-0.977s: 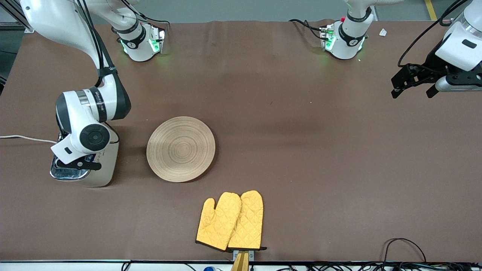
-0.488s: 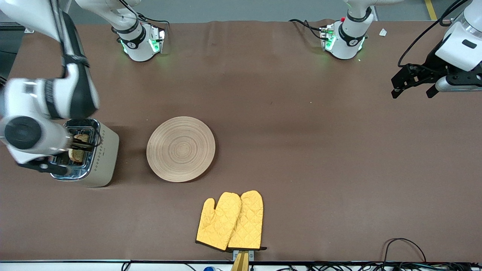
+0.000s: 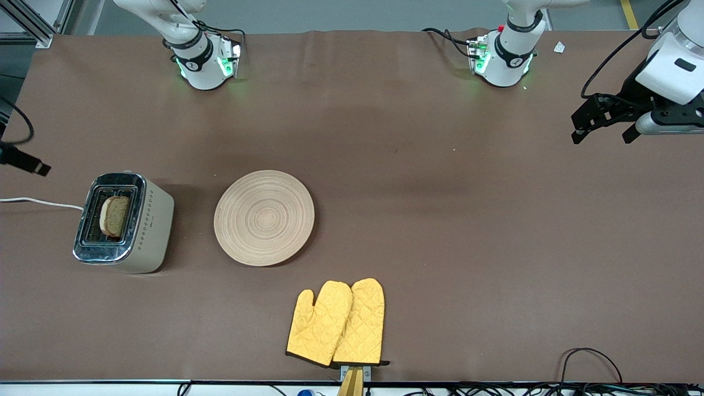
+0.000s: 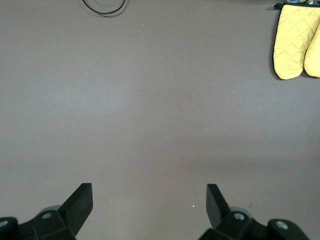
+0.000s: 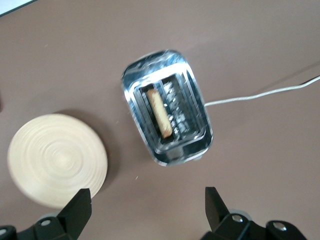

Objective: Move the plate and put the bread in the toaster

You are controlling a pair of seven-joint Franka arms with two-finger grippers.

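The bread (image 3: 114, 215) stands upright in one slot of the beige toaster (image 3: 149, 226) near the right arm's end of the table. The wooden plate (image 3: 264, 217) lies empty beside the toaster, toward the table's middle. My right gripper (image 5: 147, 197) is open and empty, high over the table; its wrist view looks down on the toaster (image 5: 195, 137), the bread (image 5: 160, 112) and the plate (image 5: 57, 160). Only a dark tip of that arm (image 3: 25, 159) shows at the front view's edge. My left gripper (image 3: 602, 124) is open and empty, waiting over bare table (image 4: 149, 192) at the left arm's end.
A pair of yellow oven mitts (image 3: 336, 322) lies near the table's front edge, also in the left wrist view (image 4: 297, 40). The toaster's white cord (image 3: 38, 202) runs off the table's end. A black cable loop (image 3: 588, 357) lies at the front edge.
My right arm has lifted off the toaster and risen nearly straight up, leaving the bread in the slot. The left arm has not moved.
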